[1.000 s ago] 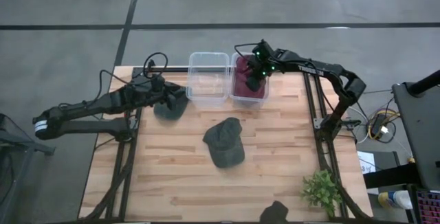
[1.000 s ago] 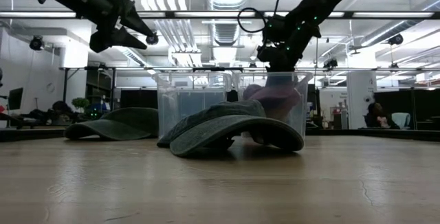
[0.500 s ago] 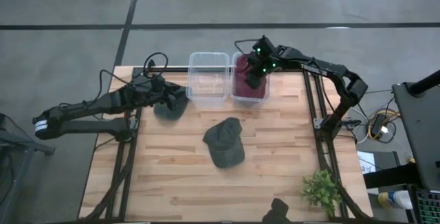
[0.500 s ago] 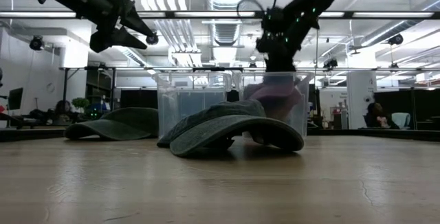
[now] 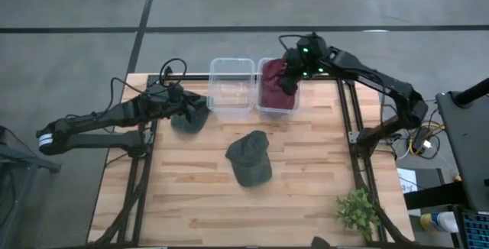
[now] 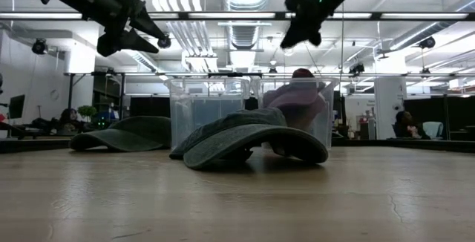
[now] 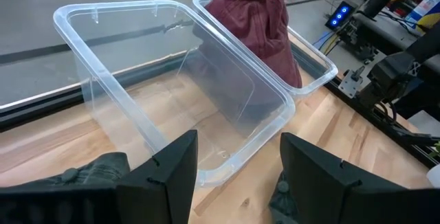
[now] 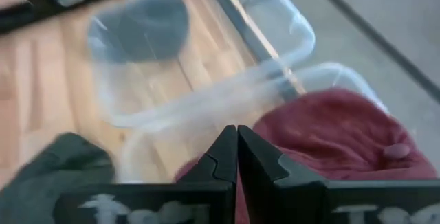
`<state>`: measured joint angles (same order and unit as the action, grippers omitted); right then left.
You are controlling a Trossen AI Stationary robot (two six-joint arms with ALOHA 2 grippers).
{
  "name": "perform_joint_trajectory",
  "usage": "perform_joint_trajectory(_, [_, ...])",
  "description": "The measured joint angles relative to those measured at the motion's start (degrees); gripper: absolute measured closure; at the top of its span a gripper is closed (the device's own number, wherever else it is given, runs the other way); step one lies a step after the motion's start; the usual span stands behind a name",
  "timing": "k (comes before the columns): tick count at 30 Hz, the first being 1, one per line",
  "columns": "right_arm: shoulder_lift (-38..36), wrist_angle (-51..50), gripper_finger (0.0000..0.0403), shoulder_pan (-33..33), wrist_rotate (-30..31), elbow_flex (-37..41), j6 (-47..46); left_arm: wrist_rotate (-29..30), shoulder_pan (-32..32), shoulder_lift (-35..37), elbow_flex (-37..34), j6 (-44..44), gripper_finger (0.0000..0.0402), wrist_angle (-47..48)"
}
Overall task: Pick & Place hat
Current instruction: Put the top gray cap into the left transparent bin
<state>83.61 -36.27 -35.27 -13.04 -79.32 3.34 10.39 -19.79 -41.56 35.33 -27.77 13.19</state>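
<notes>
A maroon hat point(image 5: 273, 90) lies in the right clear bin point(image 5: 276, 110), also seen in the right wrist view point(image 8: 330, 135). The left clear bin point(image 5: 231, 87) holds nothing. One dark green hat point(image 5: 249, 157) rests on the table's middle, brim down point(image 6: 249, 142). Another green hat point(image 5: 189, 119) lies left of the bins. My right gripper point(image 5: 288, 82) hangs shut high above the maroon hat point(image 6: 297, 38). My left gripper point(image 5: 191, 108) hovers open well above the left hat point(image 6: 133, 43), facing the bins point(image 7: 237, 183).
A small green plant point(image 5: 357, 212) stands at the table's near right corner. Bare wood point(image 5: 168, 195) lies around the middle hat. The table's dark frame rails point(image 5: 348, 119) run along both sides, and cables point(image 5: 172, 69) loop at the far left corner.
My right gripper has risen out of the right bin, climbing well above its rim and drifting slightly toward the far edge. The maroon hat has stayed in the bin.
</notes>
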Motion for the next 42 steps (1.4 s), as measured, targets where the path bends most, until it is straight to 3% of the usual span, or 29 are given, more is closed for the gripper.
perform_joint_trajectory(15, [-27.75,0.07,0.0394,0.92,-0.11,8.99,0.33,0.00,0.00,0.00,0.00,1.75,0.0202,-0.03])
perform_joint_trajectory(31, [-60.69,7.61,0.0394,0.92,-0.21,32.14,-7.61,-0.58,0.00,0.00,0.00,2.23,0.0202,-0.11])
perform_joint_trajectory(35, [-67.24,10.40,0.0394,0.92,-0.31,37.32,-9.27,-3.80,0.02,0.00,0.00,3.13,0.0202,-0.11])
perform_joint_trajectory(42, [-75.63,12.83,0.0394,0.92,-0.38,44.23,-12.91,-14.81,1.17,0.02,0.00,6.28,0.0202,4.41])
